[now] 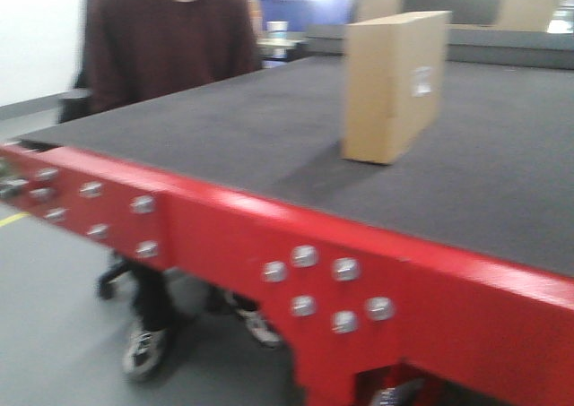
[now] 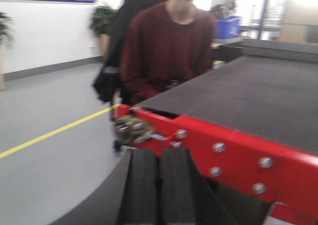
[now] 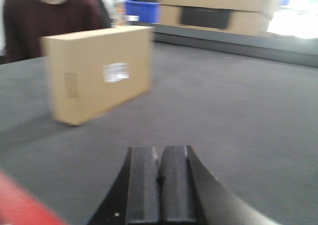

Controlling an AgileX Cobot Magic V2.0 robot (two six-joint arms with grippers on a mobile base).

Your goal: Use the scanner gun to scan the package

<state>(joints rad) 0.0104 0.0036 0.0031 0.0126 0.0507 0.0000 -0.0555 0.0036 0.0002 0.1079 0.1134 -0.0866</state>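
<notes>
Package (image 1: 395,88): upright on its long edge on the bench (image 1: 224,128), well back from the red frame (image 1: 269,236); nothing touching it.
Label (image 3: 116,72): small, white, on the broad face turned toward the right wrist view; narrow slot (image 3: 71,84) to its left.
Left fingers (image 2: 160,158): pressed together, holding nothing; out beyond the bench corner, over the floor.
Right fingers (image 3: 160,155): pressed together, holding nothing; above the bench top, aimed past the package, which stands off to the left.
Scanner: in none of the three views.
Step in hand: probably the opening one, with no tool gripped and the package not yet addressed.
Next move: likely finding the scanner, spreading one pair of fingers around its handle, then pointing its head at the label.
Hidden or cut off: far face and underside of the package; arms behind both pairs of fingers; head of the person (image 1: 170,38) seated at the far edge.
Hard to make out: all views blurred, label print unreadable, larger boxes (image 3: 208,11) behind only vague.
</notes>
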